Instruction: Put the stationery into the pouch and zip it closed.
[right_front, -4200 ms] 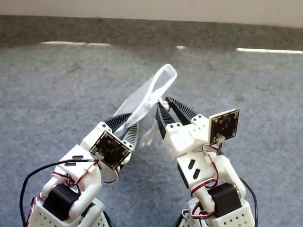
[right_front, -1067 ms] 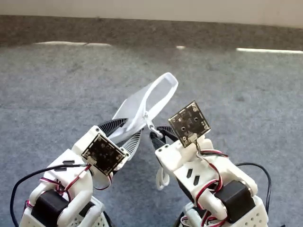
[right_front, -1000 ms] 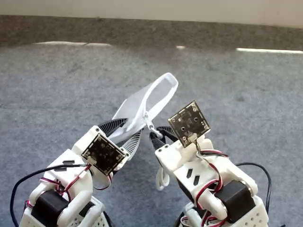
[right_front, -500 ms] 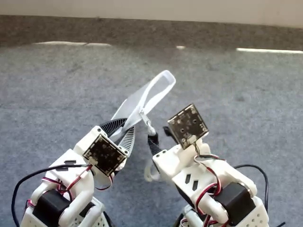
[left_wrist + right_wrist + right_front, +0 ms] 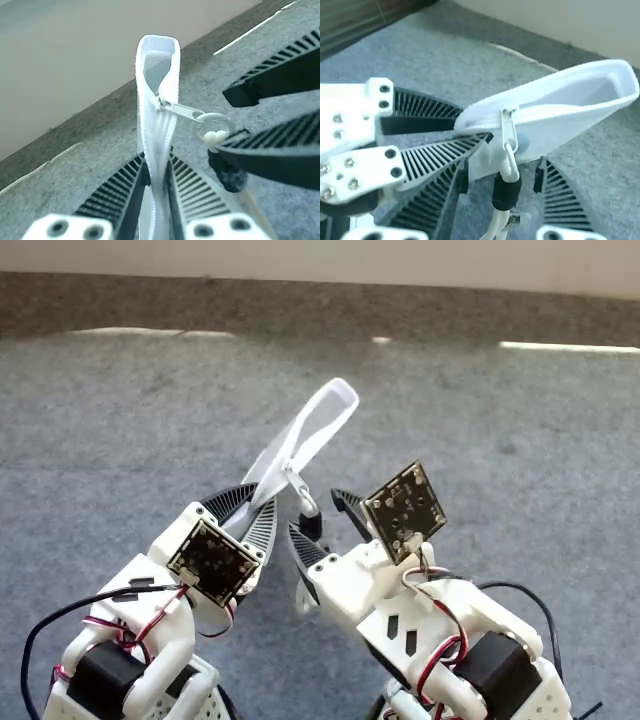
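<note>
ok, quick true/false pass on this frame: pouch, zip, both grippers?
1. The left gripper is shut on the pouch. True.
2. The pouch lies flat on the grey surface. False: the left gripper holds it up off the surface, with its far end raised.
3. The right gripper is shut on the zipper pull. False: its jaws stand apart, and the black bead on the pull's cord hangs between them.
4. The pouch mouth gapes open past the slider. True.
</note>
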`<state>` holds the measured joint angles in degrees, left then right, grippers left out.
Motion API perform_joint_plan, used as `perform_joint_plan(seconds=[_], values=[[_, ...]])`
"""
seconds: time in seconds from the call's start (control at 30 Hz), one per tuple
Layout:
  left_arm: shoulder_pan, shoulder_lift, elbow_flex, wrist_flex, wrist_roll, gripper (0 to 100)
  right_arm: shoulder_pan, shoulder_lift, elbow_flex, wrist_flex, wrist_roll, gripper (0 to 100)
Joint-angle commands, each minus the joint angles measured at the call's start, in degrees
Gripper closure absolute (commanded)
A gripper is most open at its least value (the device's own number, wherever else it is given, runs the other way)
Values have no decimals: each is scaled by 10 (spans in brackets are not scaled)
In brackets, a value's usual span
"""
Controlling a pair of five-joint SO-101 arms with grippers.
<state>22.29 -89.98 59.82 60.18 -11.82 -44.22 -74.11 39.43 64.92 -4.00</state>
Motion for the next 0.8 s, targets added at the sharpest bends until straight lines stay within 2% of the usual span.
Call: perform_joint_plan(seconds=[0.0,0.23,0.37,0.77], values=[[-13,-1,-4,-10,-4,996,-6,3,-19,-44,-4,797],[-10,-1,-4,-10,-4,996,17,4,37,-125,-1,901],[-9,-1,-4,-9,-4,996,42,4,50,-140,-1,882],[-9,-1,-4,-9,-4,996,51,77,45,-139,-2,879]])
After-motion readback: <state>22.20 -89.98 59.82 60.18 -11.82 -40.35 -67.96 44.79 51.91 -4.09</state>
